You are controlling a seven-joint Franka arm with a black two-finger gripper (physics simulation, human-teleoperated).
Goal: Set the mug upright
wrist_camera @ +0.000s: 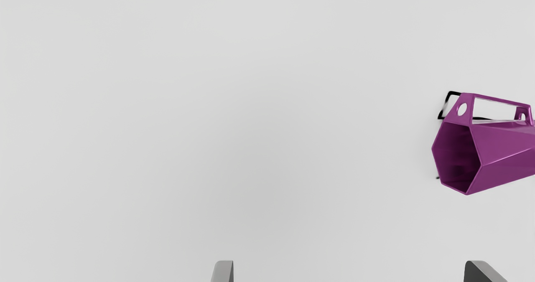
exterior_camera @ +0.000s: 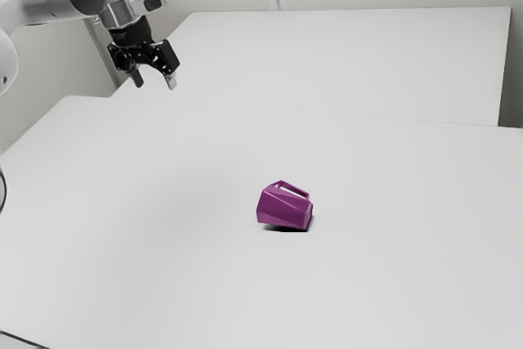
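Observation:
My gripper [exterior_camera: 154, 83] hangs high above the table toward the exterior view's upper left, well apart from the mug. In the wrist view the gripper [wrist_camera: 349, 271] is open, its two fingertips wide apart with nothing between them. The purple faceted mug [exterior_camera: 283, 207] lies on its side on the table, its handle up and its base toward the exterior view's right. From the hand, the mug [wrist_camera: 501, 148] shows its open mouth and the handle, while its base end runs out of the picture.
The white table [exterior_camera: 163, 267] carries the mug near its middle. Behind it stands another white surface [exterior_camera: 351, 55], with pale walls beyond. A dark shadow lies under the mug.

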